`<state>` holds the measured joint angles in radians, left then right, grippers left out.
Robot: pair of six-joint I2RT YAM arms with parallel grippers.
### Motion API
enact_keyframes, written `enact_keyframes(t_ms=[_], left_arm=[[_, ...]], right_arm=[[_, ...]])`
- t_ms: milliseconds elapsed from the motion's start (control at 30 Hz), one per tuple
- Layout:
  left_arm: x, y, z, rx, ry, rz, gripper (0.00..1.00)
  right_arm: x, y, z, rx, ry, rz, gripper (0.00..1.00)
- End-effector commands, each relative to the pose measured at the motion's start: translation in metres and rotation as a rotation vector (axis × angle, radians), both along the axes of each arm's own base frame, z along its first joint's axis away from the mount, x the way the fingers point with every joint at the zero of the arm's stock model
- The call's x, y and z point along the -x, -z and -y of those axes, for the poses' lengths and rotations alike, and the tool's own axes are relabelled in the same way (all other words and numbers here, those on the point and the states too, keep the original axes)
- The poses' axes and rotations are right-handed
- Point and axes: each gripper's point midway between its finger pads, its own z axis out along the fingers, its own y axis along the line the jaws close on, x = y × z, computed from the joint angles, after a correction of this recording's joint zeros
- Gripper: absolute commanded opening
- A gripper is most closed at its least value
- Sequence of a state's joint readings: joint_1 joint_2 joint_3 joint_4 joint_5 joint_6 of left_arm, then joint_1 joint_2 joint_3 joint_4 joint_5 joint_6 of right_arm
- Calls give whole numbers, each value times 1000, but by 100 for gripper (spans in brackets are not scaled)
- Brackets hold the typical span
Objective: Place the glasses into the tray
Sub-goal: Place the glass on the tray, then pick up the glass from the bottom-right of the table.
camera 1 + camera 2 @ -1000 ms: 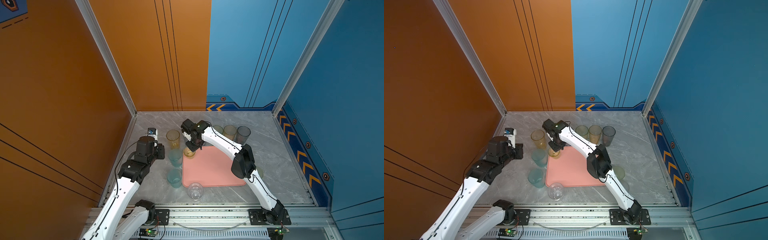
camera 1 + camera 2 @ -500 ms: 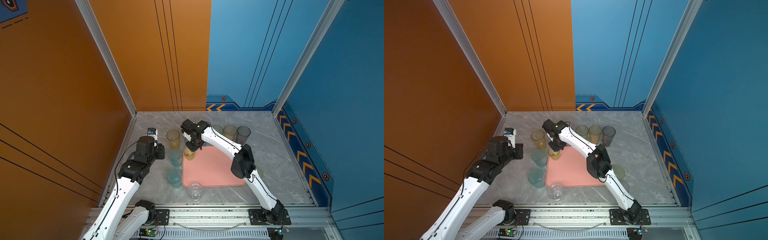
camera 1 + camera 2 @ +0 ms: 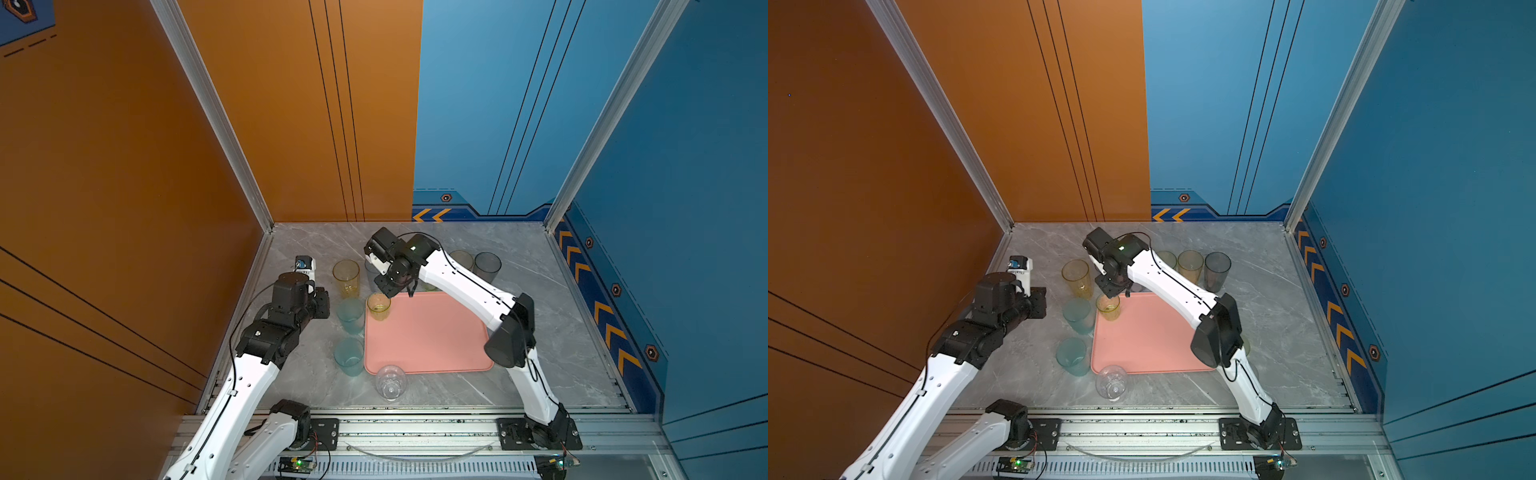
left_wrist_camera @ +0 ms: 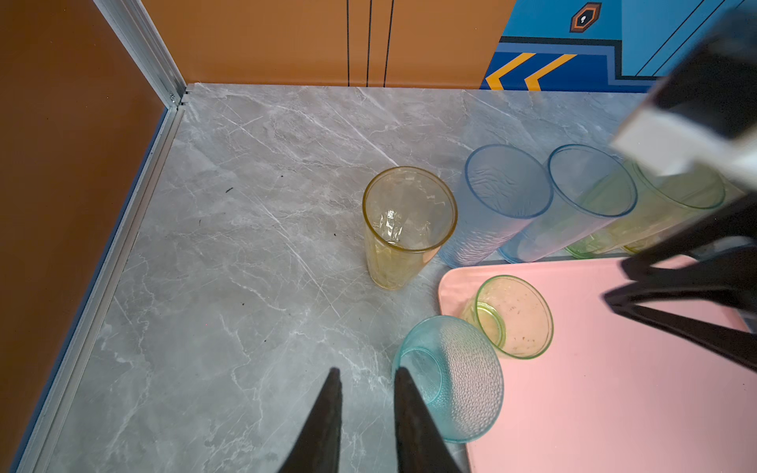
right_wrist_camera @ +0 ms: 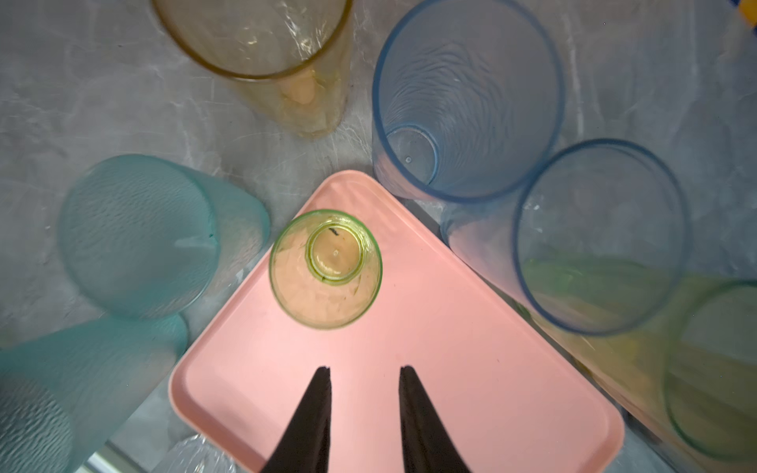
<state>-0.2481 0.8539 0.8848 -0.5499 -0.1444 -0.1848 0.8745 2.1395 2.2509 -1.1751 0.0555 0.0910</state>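
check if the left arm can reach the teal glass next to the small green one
Probably yes: the teal glass stands just ahead of the left gripper, with nothing between them. Its jaws look too narrow for the glass, so they would need opening wider.

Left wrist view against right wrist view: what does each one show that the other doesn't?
Only the left wrist view: the left gripper, open and empty, and the orange wall. Only the right wrist view: a second teal tumbler and a clear glass. Both: the pink tray, the short green glass upright in its corner, the right gripper open above the tray, the tall yellow tumbler, two blue tumblers and one teal tumbler.
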Motion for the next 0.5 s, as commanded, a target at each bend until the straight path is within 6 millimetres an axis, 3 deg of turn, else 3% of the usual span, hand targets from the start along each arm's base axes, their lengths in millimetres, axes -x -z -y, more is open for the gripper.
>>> enact_keyframes(t_ms=[0,100,300,467], left_arm=[[-1,-8,9,3,31,10,24],[-1,-6,19,-20,60,4,24],[-4,-4,44,-72,122,-6,24],[-10,-3,58,-47,160,-7,24]], right_arm=[[17,-50,34,-43,51,103,28],[35,-59,86,-38,165,144,30],[74,-24,224,-37,547,73,30],[112,-8,298,-42,770,32,29]])
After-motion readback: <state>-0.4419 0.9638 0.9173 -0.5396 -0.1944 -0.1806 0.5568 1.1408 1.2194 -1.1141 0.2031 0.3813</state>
